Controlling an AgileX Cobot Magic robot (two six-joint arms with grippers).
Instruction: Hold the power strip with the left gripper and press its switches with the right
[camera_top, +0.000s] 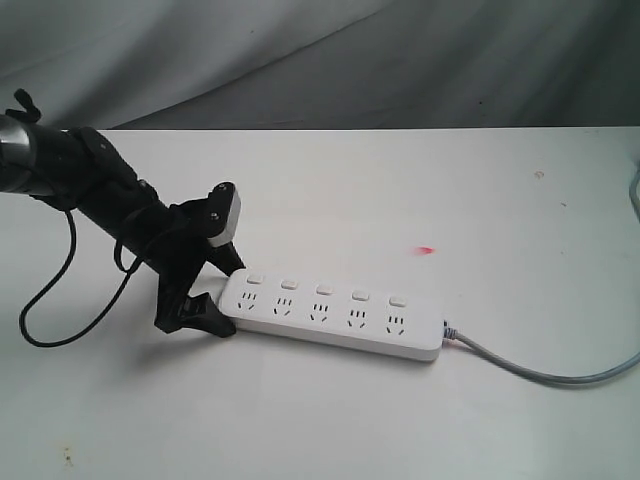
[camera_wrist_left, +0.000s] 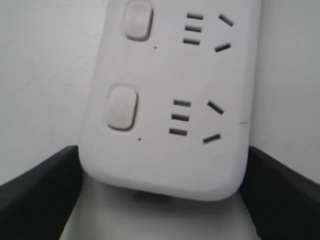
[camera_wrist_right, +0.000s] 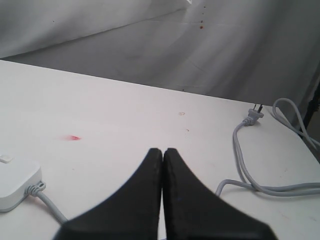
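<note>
The white power strip (camera_top: 330, 315) lies flat on the white table (camera_top: 400, 190), outlets up. Its switches (camera_top: 324, 289) form a row of small square buttons, one above each outlet. My left gripper (camera_top: 228, 292) straddles the strip's left end, one black finger against each long side, shut on it. In the left wrist view the strip (camera_wrist_left: 170, 100) fills the space between the fingers (camera_wrist_left: 40, 195), with two switches (camera_wrist_left: 122, 106) showing. My right gripper (camera_wrist_right: 163, 150) is shut and empty, hovering off the cord end of the strip (camera_wrist_right: 15, 185). It is outside the exterior view.
The grey cord (camera_top: 540, 372) runs from the strip's right end off to the right and loops to its plug (camera_wrist_right: 254, 116) near the table's back edge. A small red mark (camera_top: 425, 249) lies behind the strip. A black cable (camera_top: 50, 300) hangs from the left arm.
</note>
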